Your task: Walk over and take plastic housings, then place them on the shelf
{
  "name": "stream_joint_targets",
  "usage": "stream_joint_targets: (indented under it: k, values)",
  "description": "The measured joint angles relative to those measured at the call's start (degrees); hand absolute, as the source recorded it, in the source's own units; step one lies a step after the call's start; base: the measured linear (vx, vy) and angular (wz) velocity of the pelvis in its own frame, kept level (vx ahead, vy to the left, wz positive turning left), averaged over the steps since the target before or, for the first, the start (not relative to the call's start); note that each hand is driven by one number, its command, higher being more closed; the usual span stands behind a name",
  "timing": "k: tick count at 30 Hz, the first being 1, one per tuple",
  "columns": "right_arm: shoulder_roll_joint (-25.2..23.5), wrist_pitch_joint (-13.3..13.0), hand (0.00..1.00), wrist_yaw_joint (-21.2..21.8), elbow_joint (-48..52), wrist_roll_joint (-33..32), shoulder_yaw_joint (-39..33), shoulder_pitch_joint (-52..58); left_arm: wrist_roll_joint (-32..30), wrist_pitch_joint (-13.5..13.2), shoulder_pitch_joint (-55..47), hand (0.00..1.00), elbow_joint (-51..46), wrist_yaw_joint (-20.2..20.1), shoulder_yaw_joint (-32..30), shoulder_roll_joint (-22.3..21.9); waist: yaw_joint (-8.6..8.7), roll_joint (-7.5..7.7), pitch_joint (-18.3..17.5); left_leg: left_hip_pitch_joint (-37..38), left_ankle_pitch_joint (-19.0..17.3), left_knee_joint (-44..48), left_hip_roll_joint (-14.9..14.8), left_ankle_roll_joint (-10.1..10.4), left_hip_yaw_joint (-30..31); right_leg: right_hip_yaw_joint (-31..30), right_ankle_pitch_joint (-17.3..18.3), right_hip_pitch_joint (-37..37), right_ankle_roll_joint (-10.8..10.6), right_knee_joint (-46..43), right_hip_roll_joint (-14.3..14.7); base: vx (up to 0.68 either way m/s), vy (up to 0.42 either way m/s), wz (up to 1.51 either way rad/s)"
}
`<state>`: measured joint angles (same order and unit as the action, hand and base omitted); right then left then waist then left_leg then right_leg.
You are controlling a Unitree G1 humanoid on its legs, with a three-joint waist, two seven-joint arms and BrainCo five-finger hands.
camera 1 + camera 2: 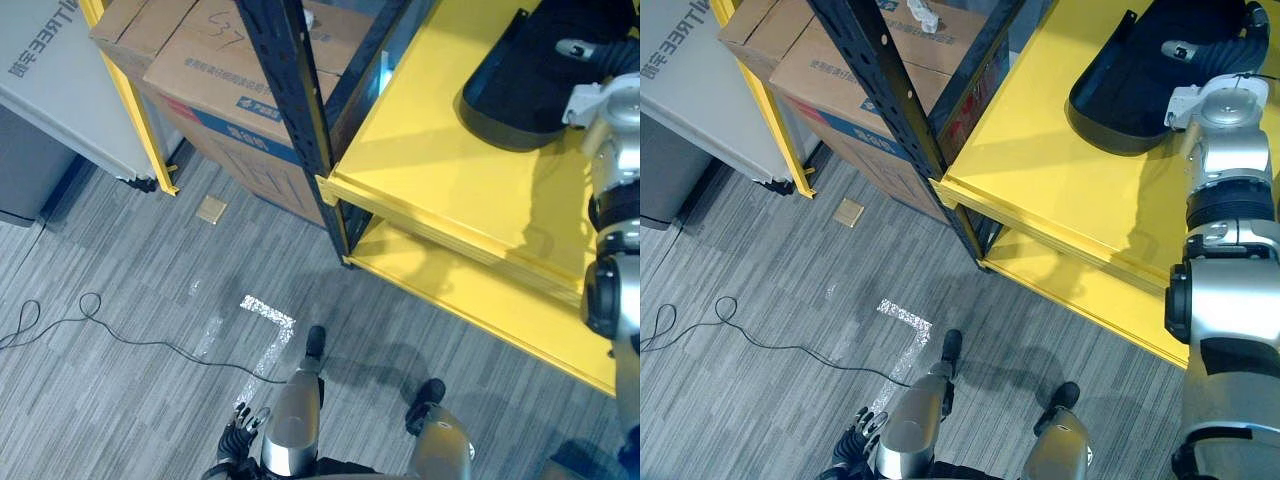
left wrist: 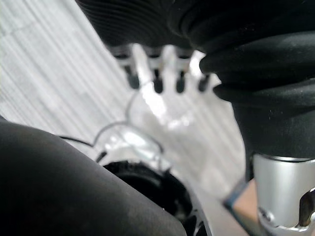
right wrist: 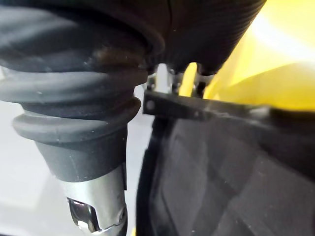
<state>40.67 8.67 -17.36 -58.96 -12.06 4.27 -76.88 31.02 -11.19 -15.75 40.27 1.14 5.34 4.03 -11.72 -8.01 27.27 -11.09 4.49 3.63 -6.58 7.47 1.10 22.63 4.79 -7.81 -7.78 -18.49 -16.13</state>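
Housing (image 1: 1120,100) lies on the yellow shelf (image 1: 1060,190) with our right hand (image 1: 1225,45) at its rim, probably to settle it there, its fingers hidden from us, while our left hand (image 1: 240,428) hangs low, fingers loose and empty.

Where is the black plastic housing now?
The black plastic housing lies on the yellow shelf's upper board, upper right in both eye views, by the right hand.

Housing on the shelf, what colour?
Black plastic housing, clearest in the right eye view.
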Motion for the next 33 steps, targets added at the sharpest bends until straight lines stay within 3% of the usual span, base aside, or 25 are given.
stream_joint_targets:
  k: [7, 13, 16, 19, 22, 26, 28, 33]
  values:
    - [0.15, -1.26, 0.00, -0.63, -0.01, 0.96, 0.25, -1.65, -0.02, 0.00, 0.00, 0.00, -0.20, -0.04, -0.02, 0.00, -0.05, 0.00, 0.00, -0.01, 0.02, 0.01, -0.11, 0.03, 0.21, 0.60, -0.04, 0.65, -0.02, 0.59, 0.18, 0.00, -0.011, 0.02]
    - [0.32, -6.57, 0.00, -8.61, 2.84, 6.81, -0.44, -2.27, -0.08, -0.89, -0.01, 0.00, -0.33, -0.26, -0.08, 0.01, 0.08, 0.27, 0.17, 0.24, 0.05, -0.13, -0.92, 0.08, 0.02, 0.85, -0.75, 1.60, 0.13, 2.60, 1.41, 0.01, -0.029, -0.02]
    - [0.23, -8.81, 0.00, -11.70, 14.80, 8.46, -3.63, 1.90, -0.36, -1.28, -0.01, 0.00, -0.36, -0.27, -0.44, 0.07, 0.99, 0.74, 0.47, 2.60, 0.04, -1.34, -1.12, 0.09, -0.60, 0.66, -1.34, 4.00, -0.09, 4.56, 1.91, 0.03, -0.026, -0.10]
    - [-2.09, -8.67, 0.00, -11.20, 27.52, 6.90, -7.30, 10.98, -1.88, -1.36, 0.00, 0.00, -0.89, -0.22, -2.62, 0.40, 2.03, 2.62, 1.22, 5.04, -0.08, -1.90, -1.87, 0.26, -2.10, -0.37, -1.97, 5.94, 0.06, 6.36, 2.87, 0.02, -0.021, -0.23]
    - [-8.93, -6.12, 0.00, -8.08, 33.42, 3.27, -10.44, 21.49, -3.03, -1.25, 0.00, 0.00, -0.75, -0.19, -2.96, 1.79, 3.30, 4.36, 0.68, 7.28, -0.08, -3.40, -2.62, 0.27, -4.49, -2.24, -2.32, 6.11, 0.26, 6.85, 3.63, 0.01, -0.022, -0.30]
    - [-14.46, -3.32, 0.00, -4.79, 33.77, 3.05, -10.59, 29.72, -5.16, -1.21, 0.01, 0.00, -0.67, -0.13, -3.11, 1.91, 4.82, 4.81, 0.42, 9.37, -0.13, -3.77, -2.71, 0.31, -5.24, -2.77, -2.73, 8.01, 0.07, 7.87, 3.83, -0.01, -0.004, -0.16]
    - [-16.58, -3.25, 0.00, -2.82, 33.77, 3.09, -10.55, 31.41, -5.34, -1.08, 0.03, 0.00, -0.69, -0.02, -4.17, 1.87, 4.76, 5.19, 0.23, 9.88, -0.13, -4.23, -3.32, 0.32, -6.61, -3.77, -3.60, 7.91, 0.30, 8.91, 4.57, -0.04, -0.006, -0.24]
    - [-16.90, -3.51, 0.00, -2.60, 33.77, 3.09, -10.50, 31.47, -6.88, -0.89, 0.04, 0.00, -0.40, 0.01, -4.64, 2.43, 4.69, 6.63, -0.54, 9.85, -0.03, -4.24, -3.89, 0.48, -7.04, -4.03, -4.32, 7.93, 0.52, 9.95, 5.23, -0.04, -0.010, -0.07]
